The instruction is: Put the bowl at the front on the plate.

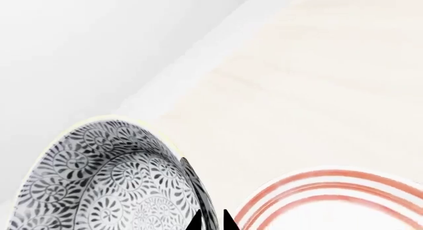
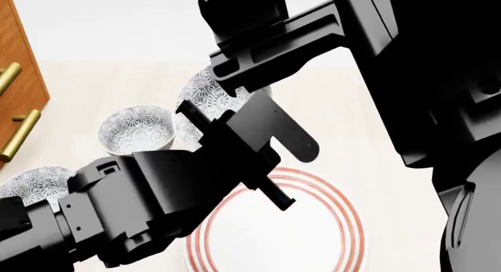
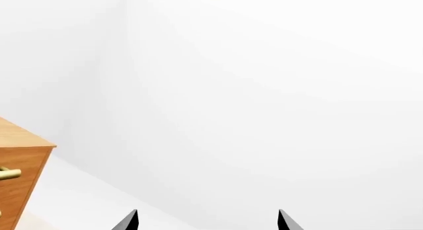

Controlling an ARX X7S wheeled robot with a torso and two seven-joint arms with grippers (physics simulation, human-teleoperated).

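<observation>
The bowl (image 1: 112, 180), white with a dense grey-blue flower pattern, fills the near corner of the left wrist view. My left gripper (image 1: 212, 222) is shut on the bowl's rim, one black fingertip inside the bowl and one outside. The plate (image 1: 337, 205), white with thin red rings, lies right beside the bowl, which is not over it. In the head view the plate (image 2: 313, 237) sits at the front centre, partly under my left arm (image 2: 156, 201). A patterned bowl (image 2: 205, 90) peeks out behind that arm. My right gripper (image 3: 206, 221) is open, facing a white wall.
Two more patterned bowls stand left of the plate, one (image 2: 135, 129) further back and one (image 2: 31, 187) near the left edge. A wooden cabinet (image 2: 16, 90) with brass handles is at far left. My right arm (image 2: 407, 78) looms over the upper right. The tabletop (image 1: 317, 91) is pale wood.
</observation>
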